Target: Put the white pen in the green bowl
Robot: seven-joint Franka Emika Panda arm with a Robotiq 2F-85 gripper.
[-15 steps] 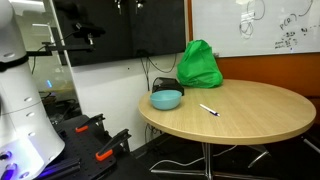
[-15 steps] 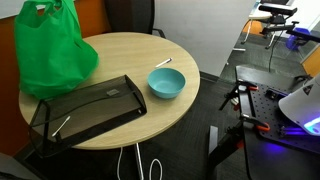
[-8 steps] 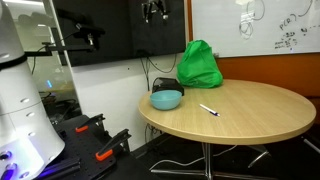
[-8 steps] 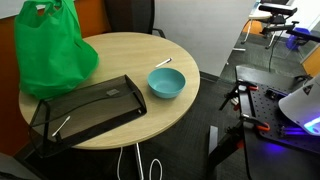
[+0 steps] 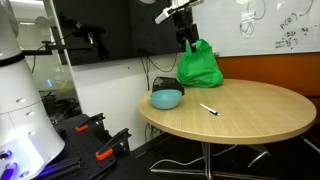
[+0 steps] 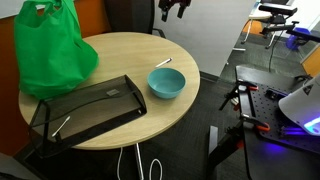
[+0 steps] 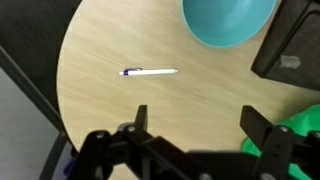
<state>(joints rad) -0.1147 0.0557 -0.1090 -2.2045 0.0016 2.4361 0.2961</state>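
The white pen (image 7: 150, 72) lies flat on the round wooden table (image 5: 250, 115); it also shows in both exterior views (image 5: 209, 110) (image 6: 160, 63). The teal-green bowl (image 5: 166, 99) stands empty near the table edge, a little apart from the pen, and shows too in an exterior view (image 6: 166, 83) and the wrist view (image 7: 228, 20). My gripper (image 5: 185, 30) hangs open and empty high above the table, off to the green bag's side. In the wrist view its two fingers (image 7: 197, 120) are spread wide, with the pen and bowl far below.
A green plastic bag (image 5: 200, 65) sits on the table behind the bowl (image 6: 50, 45). A black wire tray (image 6: 90, 105) lies beside it. A whiteboard and dark screen are on the wall behind. Equipment lies on the floor (image 5: 95, 135).
The arm has come into both exterior views from the top. It has moved right and down to a spot above the open table. Pen and bowl have not moved.
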